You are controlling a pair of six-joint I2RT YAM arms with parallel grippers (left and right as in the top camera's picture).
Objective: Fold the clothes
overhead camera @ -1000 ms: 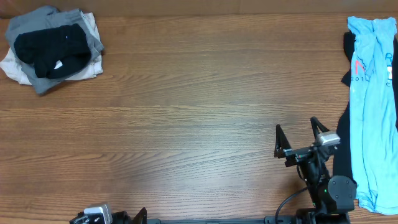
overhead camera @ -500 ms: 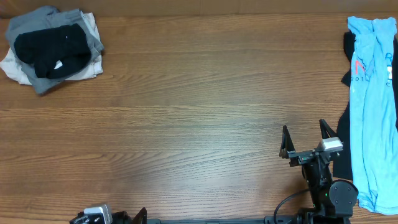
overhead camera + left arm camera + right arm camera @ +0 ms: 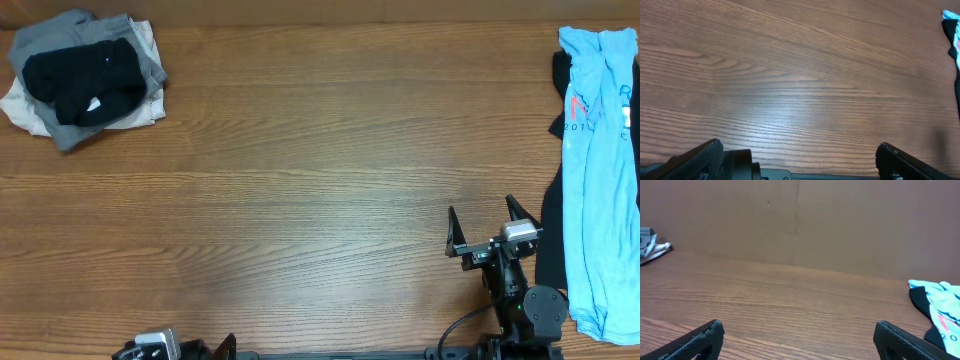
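A folded pile of clothes sits at the table's far left: a black piece [image 3: 82,82] on top of a grey piece [image 3: 60,32] and a white piece [image 3: 22,105]. A light-blue shirt with red print [image 3: 600,150] lies in a long strip along the right edge, with a black garment [image 3: 552,240] under it. The shirt also shows in the right wrist view [image 3: 940,310] and in the left wrist view [image 3: 952,25]. My right gripper [image 3: 482,222] is open and empty over bare table left of the blue shirt. My left gripper [image 3: 800,155] is open and empty at the front edge.
The brown wooden table [image 3: 320,170] spans the view. A brown wall [image 3: 800,220] stands behind its far edge. The left arm's base [image 3: 160,347] sits at the front edge.
My right gripper shifted slightly to the right and down, then back left and up a little. It stays open. The clothes have not moved.
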